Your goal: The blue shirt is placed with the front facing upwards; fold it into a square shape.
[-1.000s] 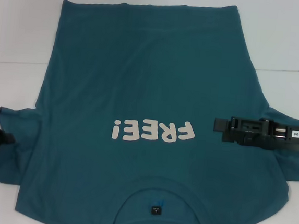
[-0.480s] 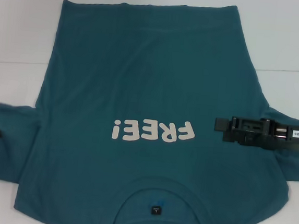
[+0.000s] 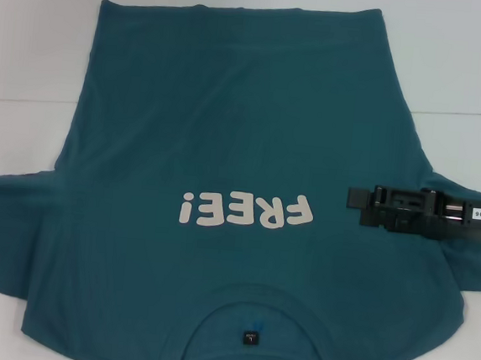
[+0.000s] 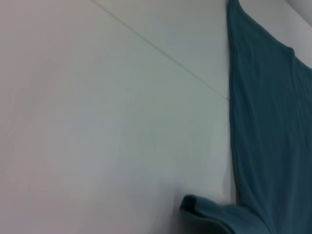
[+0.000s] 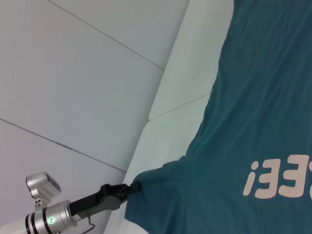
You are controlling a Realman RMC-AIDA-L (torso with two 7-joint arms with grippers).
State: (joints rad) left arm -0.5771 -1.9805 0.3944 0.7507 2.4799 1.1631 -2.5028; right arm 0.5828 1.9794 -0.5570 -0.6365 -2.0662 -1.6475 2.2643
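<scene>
Your blue shirt (image 3: 224,170) lay flat, face up, filling the head view's centre on the white table (image 3: 33,44). Left gripper (image 5: 132,187) was clamped on the sleeve tip (image 5: 146,187), lower left in the right wrist view. Right gripper (image 3: 357,199) hovered mid-right over the shirt; can't tell its fingers.

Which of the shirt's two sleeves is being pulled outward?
The left sleeve: the left gripper pinches its tip, stretching it sideways. The right sleeve lies slack.

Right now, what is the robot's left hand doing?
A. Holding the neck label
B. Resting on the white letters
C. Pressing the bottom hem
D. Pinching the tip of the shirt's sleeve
D. In the right wrist view, the left hand is shut on the sleeve tip of the blue shirt, pulling it out sideways, away from the shirt's body.
</scene>
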